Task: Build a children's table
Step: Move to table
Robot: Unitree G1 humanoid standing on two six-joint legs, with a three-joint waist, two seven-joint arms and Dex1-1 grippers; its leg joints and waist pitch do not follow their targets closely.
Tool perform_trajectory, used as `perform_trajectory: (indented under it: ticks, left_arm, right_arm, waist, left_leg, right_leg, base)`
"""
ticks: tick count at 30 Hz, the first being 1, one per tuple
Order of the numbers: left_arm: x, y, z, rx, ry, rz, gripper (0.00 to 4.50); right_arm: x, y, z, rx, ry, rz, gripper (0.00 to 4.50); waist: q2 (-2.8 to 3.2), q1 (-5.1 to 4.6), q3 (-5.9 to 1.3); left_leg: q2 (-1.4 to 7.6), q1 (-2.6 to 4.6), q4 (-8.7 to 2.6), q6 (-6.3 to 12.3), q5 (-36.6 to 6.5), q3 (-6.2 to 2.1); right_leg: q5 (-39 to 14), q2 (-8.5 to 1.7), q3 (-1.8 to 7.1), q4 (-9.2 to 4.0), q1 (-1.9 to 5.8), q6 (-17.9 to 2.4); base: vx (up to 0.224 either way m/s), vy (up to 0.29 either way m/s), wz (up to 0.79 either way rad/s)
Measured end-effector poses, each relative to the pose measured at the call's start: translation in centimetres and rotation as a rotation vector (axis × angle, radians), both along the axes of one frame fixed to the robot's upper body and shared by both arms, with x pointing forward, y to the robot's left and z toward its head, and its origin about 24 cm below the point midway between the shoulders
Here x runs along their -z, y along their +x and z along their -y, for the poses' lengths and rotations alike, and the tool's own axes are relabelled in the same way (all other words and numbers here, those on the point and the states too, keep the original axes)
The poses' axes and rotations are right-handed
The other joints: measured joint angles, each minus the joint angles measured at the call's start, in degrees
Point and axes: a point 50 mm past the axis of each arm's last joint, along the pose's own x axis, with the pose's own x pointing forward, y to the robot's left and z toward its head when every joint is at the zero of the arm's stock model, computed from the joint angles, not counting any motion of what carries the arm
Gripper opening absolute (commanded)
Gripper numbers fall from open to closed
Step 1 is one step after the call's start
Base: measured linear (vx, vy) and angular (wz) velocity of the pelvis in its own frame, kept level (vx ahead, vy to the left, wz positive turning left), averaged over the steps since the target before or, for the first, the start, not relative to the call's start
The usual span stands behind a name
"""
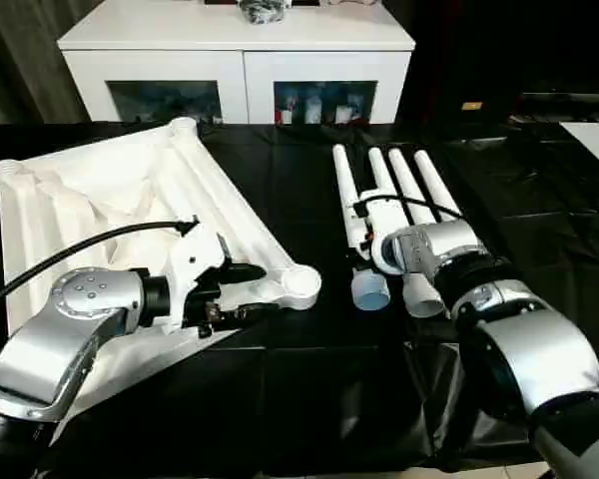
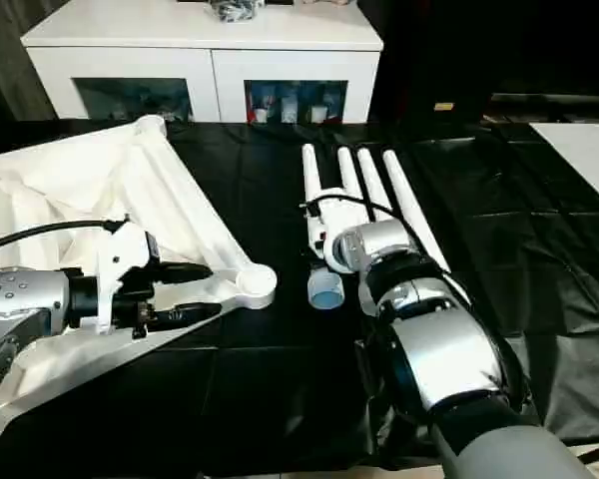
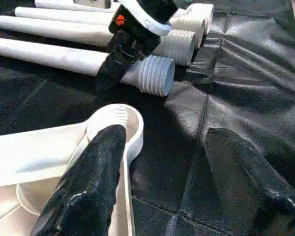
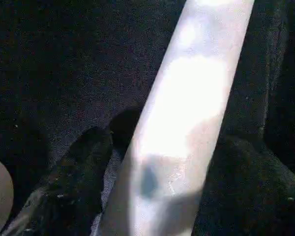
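A: Starting with the biggest thing, what covers the work surface?

B: Black sheeting lies over the counter (image 1: 309,399), creased in folds. At its far edge stands a white cabinet (image 1: 238,62) with 2 dark glass doors.

A: And the tabletop?

B: The white tabletop (image 1: 90,215) lies upside down on the robot's left half of the counter, ribs up, with round sockets at its corners. The near corner socket (image 1: 301,283) points toward the middle of the counter.

A: Where are the legs?

B: 4 white legs (image 1: 411,190) lie side by side on the robot's right half, running away from the robot, threaded wide ends nearest it, well apart from the tabletop.

A: What about the left gripper (image 1: 242,292)?

B: It hovers level at the tabletop's near edge, aimed at that socket. Its jaws stand apart, empty: in the left wrist view one finger (image 3: 91,187) is over the socket rim, the other over black sheeting.

A: And the right gripper (image 4: 157,196)?

B: It reaches down over the leftmost leg (image 2: 310,195), near its wide end. In the right wrist view the leg runs between the 2 black fingers; the jaws straddle it, but I cannot tell whether they press on it.
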Motion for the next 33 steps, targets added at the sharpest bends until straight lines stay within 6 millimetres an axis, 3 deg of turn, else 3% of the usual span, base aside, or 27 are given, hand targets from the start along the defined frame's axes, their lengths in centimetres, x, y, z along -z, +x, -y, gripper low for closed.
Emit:
perform_trajectory:
  ticks: [4, 12, 13, 25, 29, 33]
  left_arm:
    - [0.0, 0.0, 0.0, -0.006, 0.001, 0.001, 2.99]
    - [0.0, 0.0, 0.0, -0.009, 0.002, 0.002, 2.99]
    - [0.0, 0.1, 0.0, -0.011, 0.003, 0.003, 2.99]
    - [-1.1, 2.1, 0.2, -0.120, -0.047, 0.071, 2.99]
    - [-2.0, 4.0, 0.0, -0.252, -0.127, 0.107, 3.16]
    - [-3.0, 5.0, 0.3, -0.338, -0.240, 0.085, 3.46]
  right_arm:
    - [0.0, 0.0, 0.1, 0.009, 0.006, -0.007, 2.77]
    - [0.1, 0.0, 0.3, 0.035, 0.048, -0.017, 2.35]
    - [0.1, 0.0, 0.4, 0.043, 0.059, -0.020, 2.09]
    - [0.0, 0.0, 1.3, 0.122, 0.207, -0.044, 1.86]
    - [-1.5, 0.7, 1.2, 0.100, 0.369, 0.034, 1.86]
    - [-4.4, 1.5, 1.7, 0.040, 0.508, 0.219, 1.86]
  waist:
    - [0.00, 0.01, 0.00]
    - [0.00, 0.18, -0.01]
    - [0.00, 0.27, 0.00]
    - [0.06, 1.51, 0.03]
    - [0.16, 1.67, 0.09]
    - [0.16, 1.97, 0.09]
  left_leg:
    - [0.01, 0.00, 0.00, 0.00, 0.00, 0.00]
    - [0.01, 0.00, 0.05, 0.00, 0.00, 0.01]
    - [0.01, 0.00, 0.06, 0.00, 0.00, 0.01]
    - [0.05, -0.03, 0.15, -0.02, 0.02, 0.02]
    - [0.14, -0.13, 0.24, -0.03, 0.04, 0.03]
    - [0.14, -0.14, 0.29, 0.02, 0.02, 0.05]
  right_leg:
    - [0.00, 0.00, -0.01, 0.00, 0.00, 0.00]
    - [0.03, 0.00, -0.01, 0.01, 0.02, -0.01]
    - [0.04, 0.00, -0.01, 0.01, 0.02, -0.01]
    - [0.16, 0.01, -0.01, 0.02, 0.00, 0.02]
    - [0.21, 0.03, -0.08, 0.03, -0.02, 0.05]
    - [0.22, 0.02, -0.08, 0.00, 0.02, 0.05]
  base:
    - [0.000, 0.000, 0.00]
    - [0.000, 0.000, 0.00]
    - [0.000, 0.000, 0.00]
    - [0.000, 0.000, 0.00]
    - [0.000, 0.000, 0.00]
    - [0.000, 0.000, 0.00]
